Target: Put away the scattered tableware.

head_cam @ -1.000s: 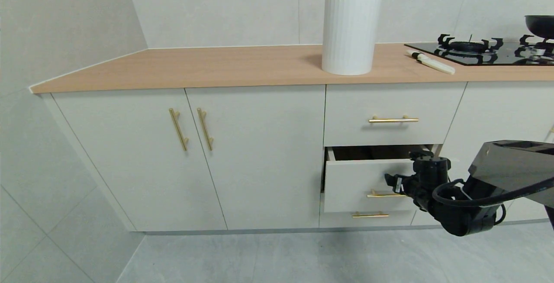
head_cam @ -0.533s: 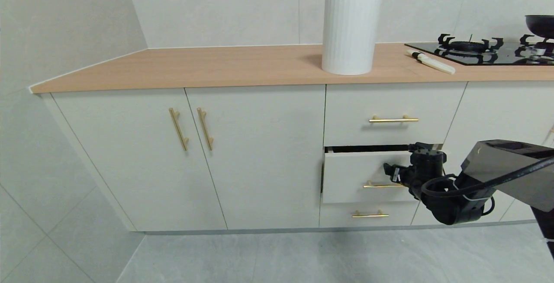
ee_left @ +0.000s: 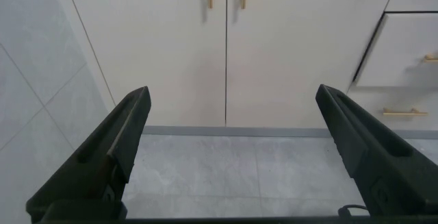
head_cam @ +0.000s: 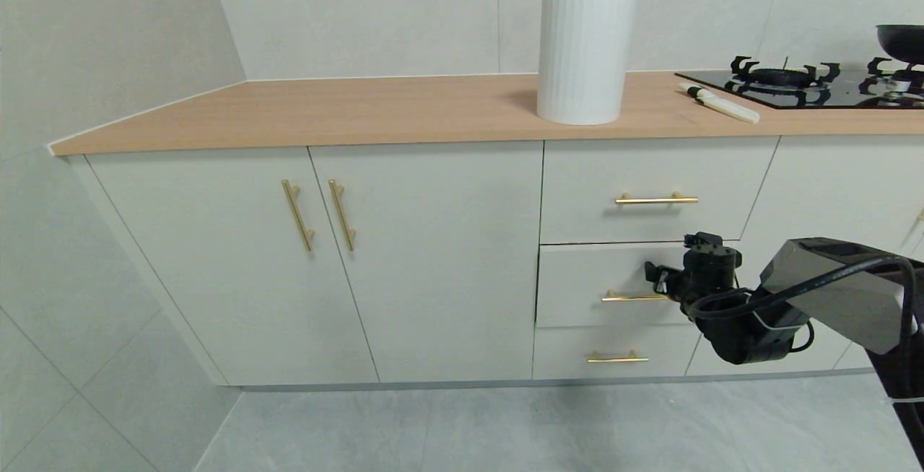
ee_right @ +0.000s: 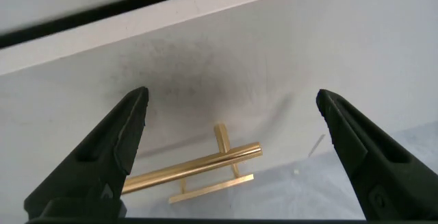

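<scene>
The right claw (head_cam: 658, 278) is at the front of the slightly open middle drawer (head_cam: 577, 277), by the right end of its brass handle (head_cam: 629, 297). Its fingers (ee_right: 116, 148) are spread wide and hold nothing. The left claw (ee_left: 233, 101) is also wide and empty, facing the cabinet doors (ee_left: 171, 46). The knife (head_cam: 718, 105) lies on the counter (head_cam: 361, 111), just beside the hob (head_cam: 801, 89).
</scene>
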Robot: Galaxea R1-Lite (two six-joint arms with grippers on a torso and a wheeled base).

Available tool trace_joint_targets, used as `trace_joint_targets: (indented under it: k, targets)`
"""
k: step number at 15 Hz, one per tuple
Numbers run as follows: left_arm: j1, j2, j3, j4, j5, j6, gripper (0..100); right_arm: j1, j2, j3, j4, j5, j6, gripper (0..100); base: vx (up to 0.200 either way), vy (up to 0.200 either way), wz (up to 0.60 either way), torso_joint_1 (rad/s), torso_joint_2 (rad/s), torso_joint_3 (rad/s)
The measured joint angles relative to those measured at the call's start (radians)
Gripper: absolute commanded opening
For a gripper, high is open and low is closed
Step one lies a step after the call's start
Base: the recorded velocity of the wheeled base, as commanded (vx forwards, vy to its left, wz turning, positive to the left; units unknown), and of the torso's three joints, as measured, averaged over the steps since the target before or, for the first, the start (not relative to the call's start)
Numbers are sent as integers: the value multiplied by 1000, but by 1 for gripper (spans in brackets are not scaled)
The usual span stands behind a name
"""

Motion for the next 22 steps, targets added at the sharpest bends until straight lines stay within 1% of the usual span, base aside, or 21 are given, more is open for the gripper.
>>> trace_joint_targets:
  k: [10,12,14,17,20,22]
  targets:
    - [0,0,0,0,0,0,100,-3,62,-103,5,-17,0,100,0,0,0,0,0,0]
    - [0,0,0,0,0,0,100,-4,64,-103,0,-24,0,100,0,0,0,0,0,0]
    - [0,0,0,0,0,0,100,-6,54,-73,-5,-31,1,100,0,0,0,0,0,0]
    - [0,0,0,0,0,0,100,-2,-19,50,-20,-26,-1,100,0,0,0,0,0,0]
    - [0,0,0,0,0,0,100,2,-211,275,-39,5,-14,100,0,0,0,0,0,0]
    - [0,0,0,0,0,-1,100,8,-393,469,-43,23,-40,100,0,0,0,0,0,0]
